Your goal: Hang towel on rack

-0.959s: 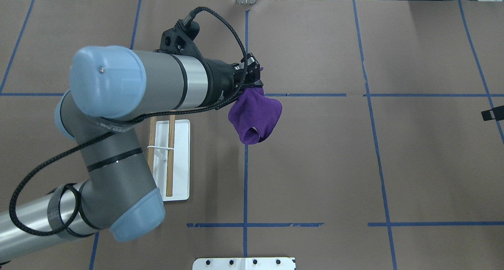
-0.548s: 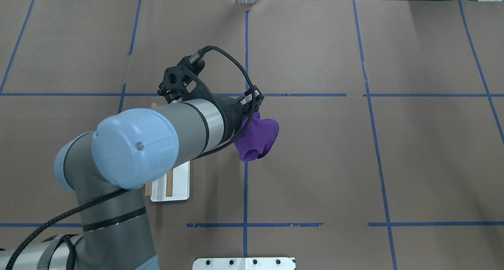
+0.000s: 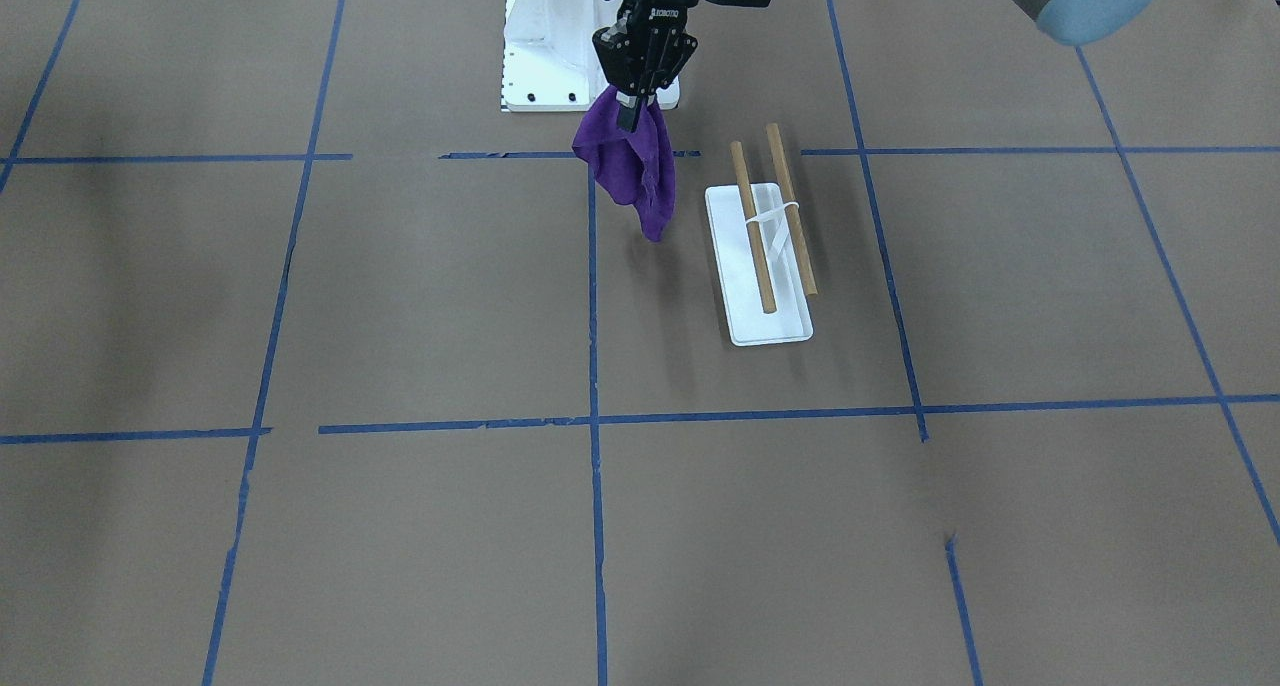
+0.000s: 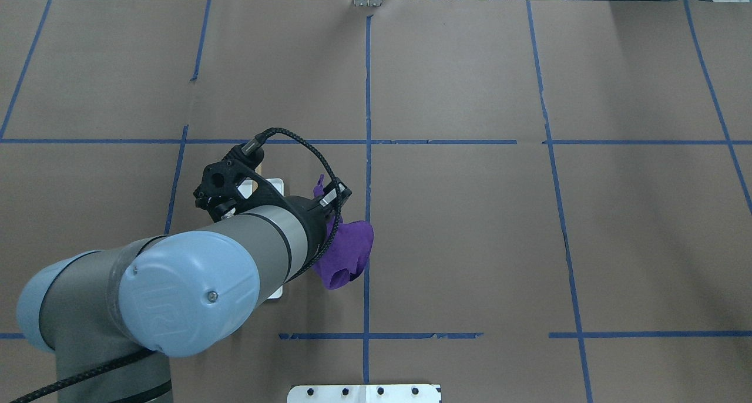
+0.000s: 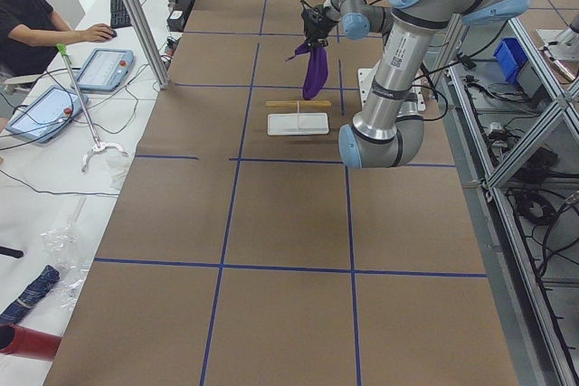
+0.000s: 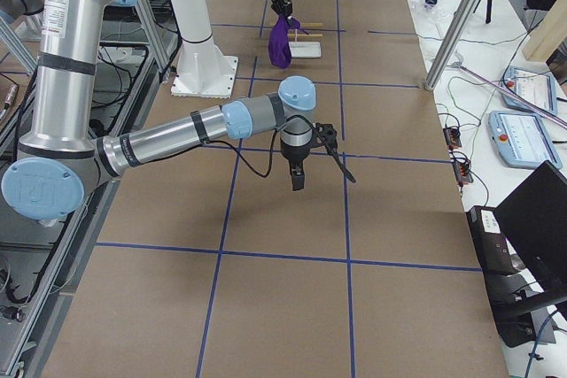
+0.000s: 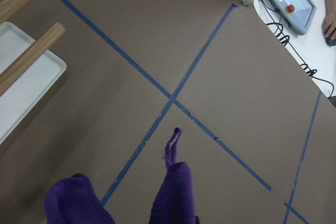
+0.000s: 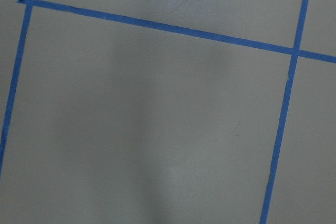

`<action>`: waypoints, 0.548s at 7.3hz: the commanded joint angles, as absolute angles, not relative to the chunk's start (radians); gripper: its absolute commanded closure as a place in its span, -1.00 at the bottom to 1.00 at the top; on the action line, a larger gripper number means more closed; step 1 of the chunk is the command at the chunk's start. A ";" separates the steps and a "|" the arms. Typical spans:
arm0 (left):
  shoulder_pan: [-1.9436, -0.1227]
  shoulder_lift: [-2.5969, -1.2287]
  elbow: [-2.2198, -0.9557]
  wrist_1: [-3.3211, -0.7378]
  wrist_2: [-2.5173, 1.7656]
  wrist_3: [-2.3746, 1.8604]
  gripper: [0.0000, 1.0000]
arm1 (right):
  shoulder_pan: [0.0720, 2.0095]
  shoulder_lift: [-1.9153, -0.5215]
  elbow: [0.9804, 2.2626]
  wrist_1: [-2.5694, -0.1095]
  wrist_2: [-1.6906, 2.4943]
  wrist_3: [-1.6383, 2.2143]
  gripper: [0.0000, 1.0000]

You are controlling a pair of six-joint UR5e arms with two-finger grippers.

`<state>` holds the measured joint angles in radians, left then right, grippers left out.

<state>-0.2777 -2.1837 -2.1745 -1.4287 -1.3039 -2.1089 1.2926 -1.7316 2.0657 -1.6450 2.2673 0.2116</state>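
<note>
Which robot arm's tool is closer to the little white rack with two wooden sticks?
Left. The left tool holds the purple cloth towel right beside the white rack; the right tool hangs far away over the brown table.

purple towel [image 3: 630, 171], white rack base [image 3: 770, 328], light-brown rods [image 3: 752, 228]

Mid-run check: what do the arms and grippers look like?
Both the left arm and right arm are silver-grey tubes with light-blue joint caps. The left gripper is black with white lettering, fed by a black braided cable; the right gripper is black too.
</note>
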 commanded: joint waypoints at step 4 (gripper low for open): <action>-0.337 -1.927 -2.235 -1.404 -1.371 -2.171 1.00 | 1.290 -1.686 2.028 -1.641 2.260 0.224 -1.00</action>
<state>-0.3083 -2.0130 -2.2231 -1.4047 -1.3590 -2.1691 1.2913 -1.6917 2.0330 -1.6423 2.2623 0.2237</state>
